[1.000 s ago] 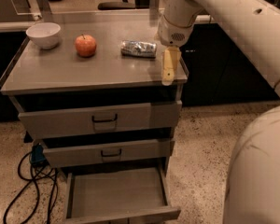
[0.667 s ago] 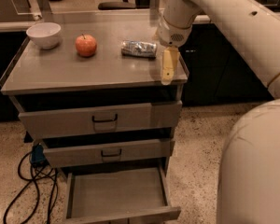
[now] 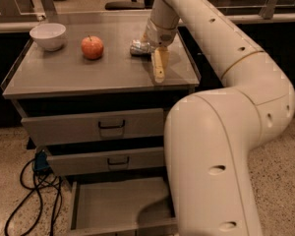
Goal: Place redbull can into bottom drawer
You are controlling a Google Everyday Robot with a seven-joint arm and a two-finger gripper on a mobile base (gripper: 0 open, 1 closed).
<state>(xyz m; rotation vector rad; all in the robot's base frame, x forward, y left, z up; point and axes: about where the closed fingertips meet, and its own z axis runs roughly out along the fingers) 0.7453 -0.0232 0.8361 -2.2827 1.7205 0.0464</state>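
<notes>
The redbull can (image 3: 139, 47) lies on its side on the grey cabinet top (image 3: 64, 73), right of centre, silver with blue patches. My gripper (image 3: 159, 67) hangs down from the white wrist right at the can's right end and hides that end. I cannot tell whether it touches the can. The bottom drawer (image 3: 113, 203) is pulled open below, a shallow grey tray with nothing visible in it. Its right part is hidden behind my arm.
A red-orange apple (image 3: 92, 47) and a white bowl (image 3: 48, 36) sit on the cabinet top to the left of the can. Two upper drawers with black handles (image 3: 111, 126) are closed. My big white arm (image 3: 221, 146) fills the right foreground. Black cables (image 3: 32, 195) lie on the floor at left.
The gripper has moved left, up against the can's right end. My arm's elbow has swung into the foreground and now covers the right side of the drawers. The can has not moved.
</notes>
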